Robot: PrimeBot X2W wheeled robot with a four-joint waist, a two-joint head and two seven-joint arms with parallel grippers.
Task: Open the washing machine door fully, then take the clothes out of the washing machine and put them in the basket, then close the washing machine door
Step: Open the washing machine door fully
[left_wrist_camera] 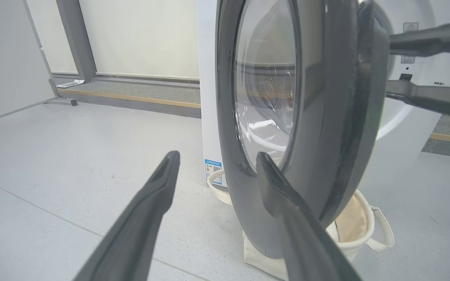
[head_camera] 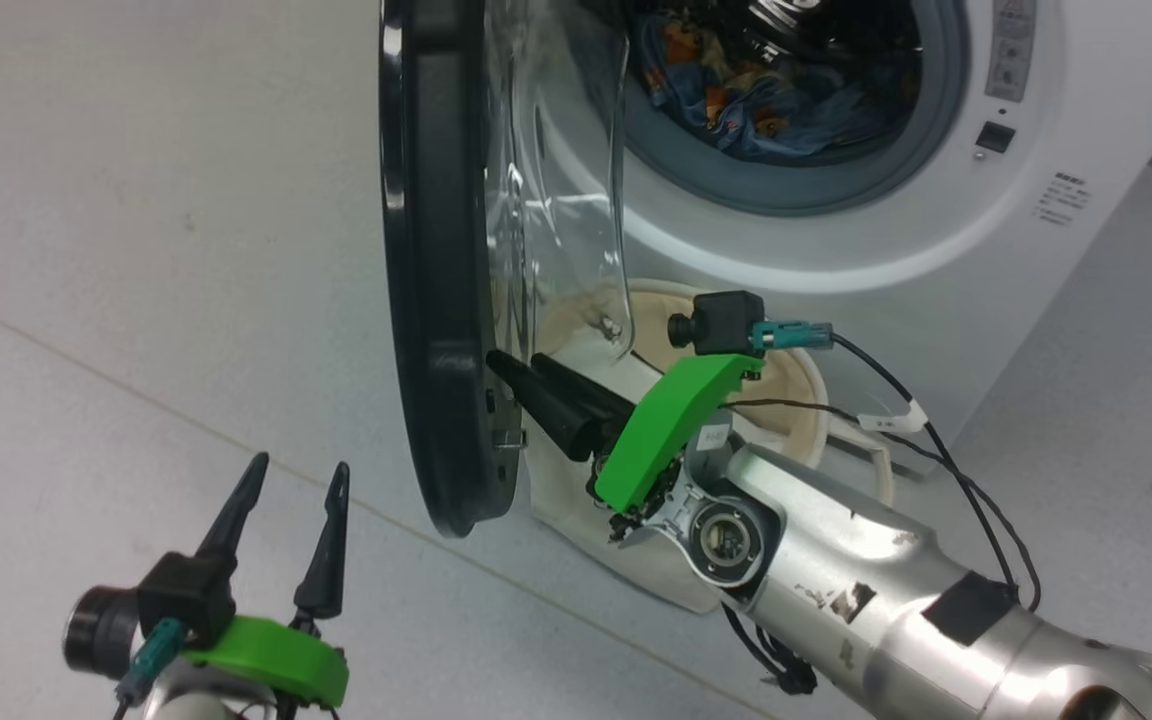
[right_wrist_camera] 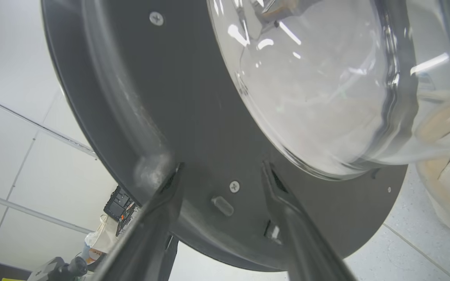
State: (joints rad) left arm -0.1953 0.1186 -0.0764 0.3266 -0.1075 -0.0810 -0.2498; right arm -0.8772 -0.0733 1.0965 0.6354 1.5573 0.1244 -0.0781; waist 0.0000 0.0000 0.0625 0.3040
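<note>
The washing machine door [head_camera: 436, 260] stands swung out, its black rim edge-on to the head view and its glass bowl [head_camera: 556, 180] facing the drum. Blue clothes with orange prints [head_camera: 766, 90] lie in the drum of the white washing machine [head_camera: 936, 250]. My right gripper [head_camera: 519, 365] is open, its fingertips [right_wrist_camera: 176, 173] against the door's inner face [right_wrist_camera: 193, 117] near the lower rim, holding nothing. My left gripper [head_camera: 296, 490] is open and empty, low on the door's outer side [left_wrist_camera: 318, 117]. The cream basket [head_camera: 801, 400] sits on the floor beneath the door.
The basket's handle [left_wrist_camera: 383, 230] sticks out past the door's lower edge. A grey post [left_wrist_camera: 76, 39] and a raised step with a yellow stripe [left_wrist_camera: 131, 97] lie beyond the machine's left side. Pale floor [head_camera: 136, 250] stretches to the left of the door.
</note>
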